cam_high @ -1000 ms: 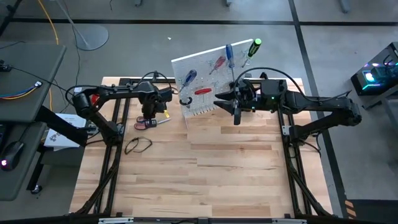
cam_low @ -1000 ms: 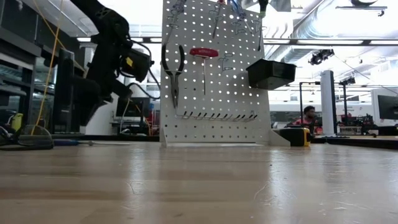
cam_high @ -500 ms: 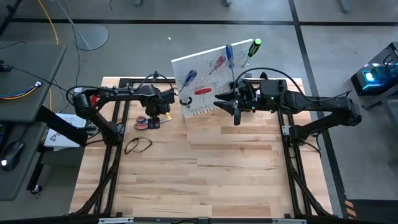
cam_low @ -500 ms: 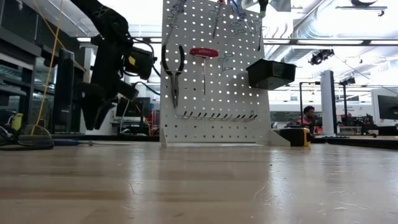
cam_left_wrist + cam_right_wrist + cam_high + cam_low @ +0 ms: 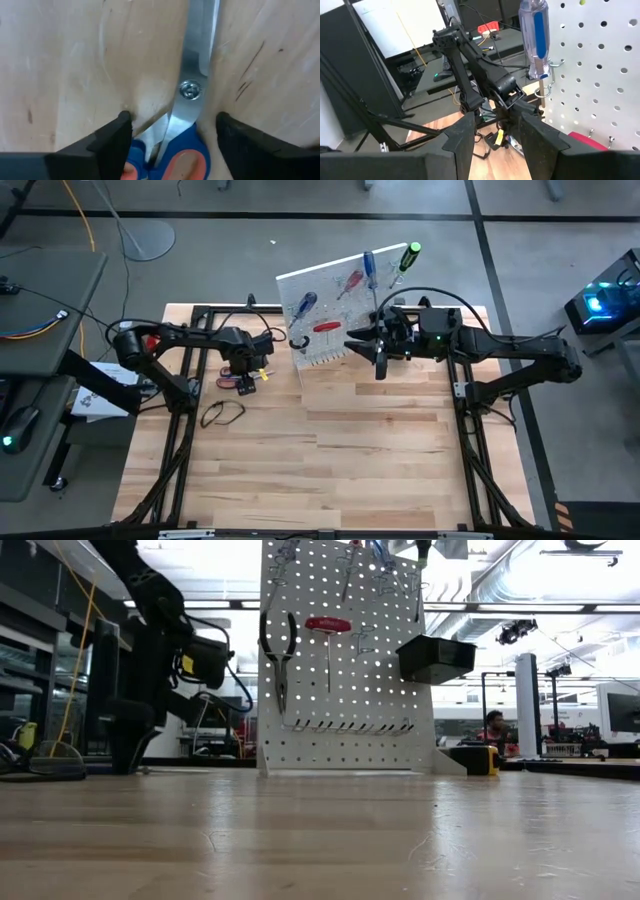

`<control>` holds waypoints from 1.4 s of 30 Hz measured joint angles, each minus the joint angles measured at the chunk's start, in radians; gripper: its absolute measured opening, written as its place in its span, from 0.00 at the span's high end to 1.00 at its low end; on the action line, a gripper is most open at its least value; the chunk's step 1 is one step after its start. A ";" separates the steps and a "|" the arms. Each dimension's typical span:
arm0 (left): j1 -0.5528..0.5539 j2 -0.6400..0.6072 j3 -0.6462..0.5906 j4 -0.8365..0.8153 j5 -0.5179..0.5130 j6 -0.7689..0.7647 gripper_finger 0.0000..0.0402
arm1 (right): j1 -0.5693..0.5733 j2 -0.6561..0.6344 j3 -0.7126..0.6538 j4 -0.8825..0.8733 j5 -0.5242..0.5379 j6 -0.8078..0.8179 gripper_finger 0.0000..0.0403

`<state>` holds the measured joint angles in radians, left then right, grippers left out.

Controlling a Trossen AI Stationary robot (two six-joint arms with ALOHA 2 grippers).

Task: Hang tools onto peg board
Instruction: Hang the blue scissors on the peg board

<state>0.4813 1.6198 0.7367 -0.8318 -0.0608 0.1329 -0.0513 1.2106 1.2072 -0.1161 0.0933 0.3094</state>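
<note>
Left gripper (image 5: 170, 137) stands wide open, straddling the scissors (image 5: 186, 110) flat on the table at nine o'clock of the peg board (image 5: 335, 305); right gripper (image 5: 380, 365), half-open, holds nothing

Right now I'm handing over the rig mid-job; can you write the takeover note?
Left gripper: open, low over the scissors lying on the table, one finger each side, not gripping.
Right gripper: holds nothing, waiting in front of the peg board.
Done: pliers, a red-handled tool and a blue screwdriver hang on the board.
Left: grip and hang the scissors; a dark looped item lies nearer the table's front.
</note>
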 joint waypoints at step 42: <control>-0.528 -0.103 0.148 -0.172 -0.232 -0.652 1.00 | 0.017 0.000 0.000 0.011 0.006 -0.030 0.65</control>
<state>-0.0467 1.5172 0.8851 -1.0035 -0.2925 -0.5190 -0.0345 1.2102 1.2072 -0.1047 0.0992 0.2794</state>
